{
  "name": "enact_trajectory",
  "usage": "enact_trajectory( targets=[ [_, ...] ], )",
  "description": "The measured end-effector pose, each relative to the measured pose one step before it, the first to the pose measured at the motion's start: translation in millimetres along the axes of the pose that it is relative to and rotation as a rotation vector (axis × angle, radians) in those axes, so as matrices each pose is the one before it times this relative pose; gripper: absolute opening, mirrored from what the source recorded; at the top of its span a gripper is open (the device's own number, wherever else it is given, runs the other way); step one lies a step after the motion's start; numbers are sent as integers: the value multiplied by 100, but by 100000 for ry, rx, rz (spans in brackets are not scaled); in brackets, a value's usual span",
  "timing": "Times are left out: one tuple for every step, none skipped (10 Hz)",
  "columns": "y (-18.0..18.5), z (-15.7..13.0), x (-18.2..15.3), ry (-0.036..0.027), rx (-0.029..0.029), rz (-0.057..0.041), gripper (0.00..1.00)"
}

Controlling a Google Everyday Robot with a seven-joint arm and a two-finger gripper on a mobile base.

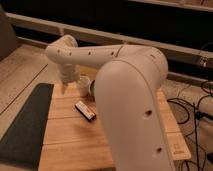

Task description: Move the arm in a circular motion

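The arm (125, 85) is a very large glossy cream-white tube with small dark screw holes. It fills the right and middle of the camera view and reaches up and left to a bulbous joint (62, 49). From there it drops to the gripper (65, 88), which hangs well above the back left part of the wooden table (70, 140), a little left of a small white cup (84, 84).
A dark snack bar with a white and red label (86, 110) lies on the table in front of the cup. A dark mat (22, 125) lies along the table's left side. Cables (192, 107) run over the floor at the right. A railing (100, 35) crosses behind.
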Motion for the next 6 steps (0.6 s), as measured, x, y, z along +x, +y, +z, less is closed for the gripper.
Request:
enact_trajectory(
  targets=[
    [831,-136,2705,856,-86,-1060,65],
    [156,1,1935,896,646,-21,65],
    [146,-29,2319,940,607,797,65],
    [-255,62,2324,982,534,2305,65],
    [-354,84,1733,800,-133,2773,65],
    [-632,81,1703,1009,213,3211,65]
  ],
)
